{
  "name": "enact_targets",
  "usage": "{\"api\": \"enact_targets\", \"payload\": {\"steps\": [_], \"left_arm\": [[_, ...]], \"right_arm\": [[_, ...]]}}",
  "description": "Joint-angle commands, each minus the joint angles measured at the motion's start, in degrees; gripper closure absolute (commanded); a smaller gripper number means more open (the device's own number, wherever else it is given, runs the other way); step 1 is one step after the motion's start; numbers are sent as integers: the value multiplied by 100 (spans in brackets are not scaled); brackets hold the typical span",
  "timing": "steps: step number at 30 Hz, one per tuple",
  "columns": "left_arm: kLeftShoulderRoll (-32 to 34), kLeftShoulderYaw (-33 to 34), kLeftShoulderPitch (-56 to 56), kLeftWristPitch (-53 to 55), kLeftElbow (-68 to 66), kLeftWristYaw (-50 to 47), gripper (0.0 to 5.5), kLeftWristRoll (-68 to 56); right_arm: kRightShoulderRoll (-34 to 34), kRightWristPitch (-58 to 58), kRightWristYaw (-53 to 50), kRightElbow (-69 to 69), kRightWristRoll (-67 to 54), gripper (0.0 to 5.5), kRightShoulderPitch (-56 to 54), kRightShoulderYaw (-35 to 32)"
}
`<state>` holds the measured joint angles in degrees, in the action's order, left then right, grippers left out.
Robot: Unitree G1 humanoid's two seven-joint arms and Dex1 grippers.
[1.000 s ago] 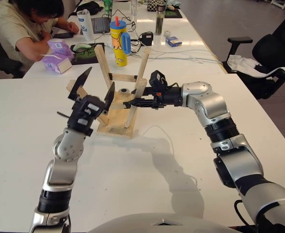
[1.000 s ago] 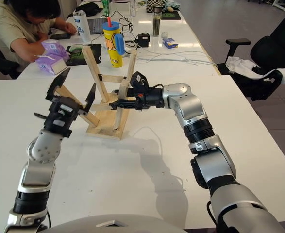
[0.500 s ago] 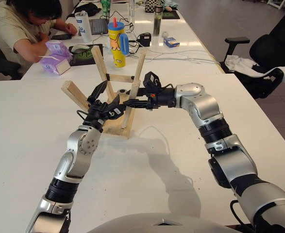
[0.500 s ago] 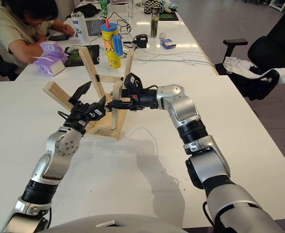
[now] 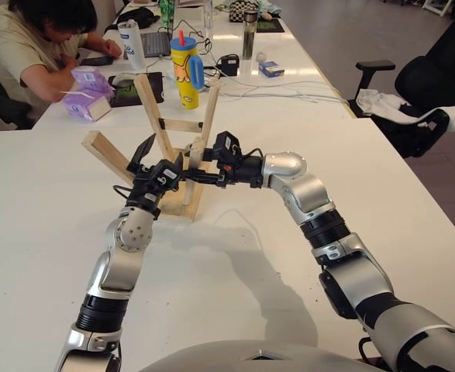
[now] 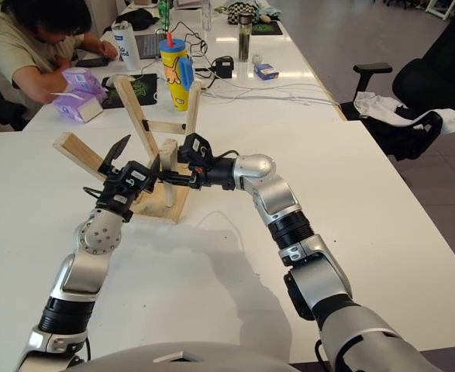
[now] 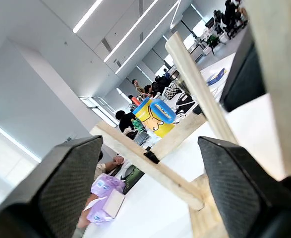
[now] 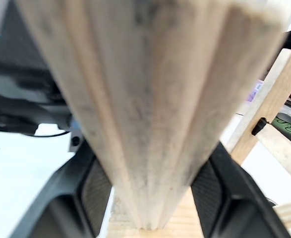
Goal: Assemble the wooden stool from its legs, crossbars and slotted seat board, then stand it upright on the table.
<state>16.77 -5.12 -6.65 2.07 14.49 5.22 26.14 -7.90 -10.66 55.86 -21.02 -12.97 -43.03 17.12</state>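
The wooden stool lies upside down on the white table, its slotted seat board (image 5: 182, 208) flat and its legs (image 5: 151, 105) pointing up, joined by a crossbar (image 5: 182, 125). My right gripper (image 5: 201, 177) is shut on the near leg (image 5: 195, 155) about halfway up; in the right wrist view that leg (image 8: 145, 99) sits squeezed between the pads (image 8: 96, 191). My left gripper (image 5: 160, 159) is open just left of that leg, above the seat board, holding nothing. Its pads (image 7: 68, 191) stand wide apart, with the far legs and crossbar (image 7: 150, 166) beyond them.
On the far table stand a yellow cup (image 5: 186, 66), a purple pack (image 5: 87, 93) and cables, with a person seated there. A black chair (image 5: 436, 77) is at the right. The white table (image 5: 235, 271) in front of the stool is bare.
My left gripper came down from its raised pose and moved in close to the stool, staying open. The right gripper kept its hold on the leg. The head camera shifted slightly.
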Motion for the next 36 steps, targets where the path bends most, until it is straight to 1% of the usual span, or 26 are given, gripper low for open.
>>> {"api": "enact_targets", "payload": {"steps": [1,4,7,9,13,16,19,21,25,29,32,34,36], "left_arm": [[-72,755,-42,-321,1071,-334,191,-474],[48,1316,492,-511,1456,-224,191,-938],[309,1898,1225,-838,1173,-112,191,-1130],[547,2237,1011,-938,930,-166,191,-1188],[1107,2728,-110,-755,139,-471,191,-1166],[1366,2636,-372,-333,-1027,-375,191,-1063],[1242,2464,-446,20,-1823,-121,191,-1392],[1123,2290,-391,144,-1997,-41,191,-1453],[827,2090,146,264,-1604,-19,191,-1542],[413,1801,893,-9,-1181,230,191,-1891],[173,2003,1658,-353,-1051,723,191,-2712],[192,2097,2110,-628,-963,1230,191,-3244],[356,2020,2680,-1014,-821,1830,191,-3504]], "right_arm": [[-114,-207,0,-307,284,346,72,135],[-187,-211,-42,-436,359,346,-3,112],[-315,-273,-36,-451,329,346,-62,20],[-444,-397,-6,-290,258,346,-35,-69],[-598,-657,51,-24,177,346,-82,-160],[-692,-907,225,166,78,346,-142,-137],[-859,-1288,556,514,-72,346,-148,-34],[-976,-1550,707,824,-162,346,-102,27],[-1184,-2005,873,1430,-323,346,13,95],[-1509,-2380,849,2053,-433,346,290,46],[-1614,-2449,618,2167,-314,346,465,64],[-1610,-2464,480,2193,-261,346,519,67],[-1538,-2430,333,2148,-230,346,506,58]]}}
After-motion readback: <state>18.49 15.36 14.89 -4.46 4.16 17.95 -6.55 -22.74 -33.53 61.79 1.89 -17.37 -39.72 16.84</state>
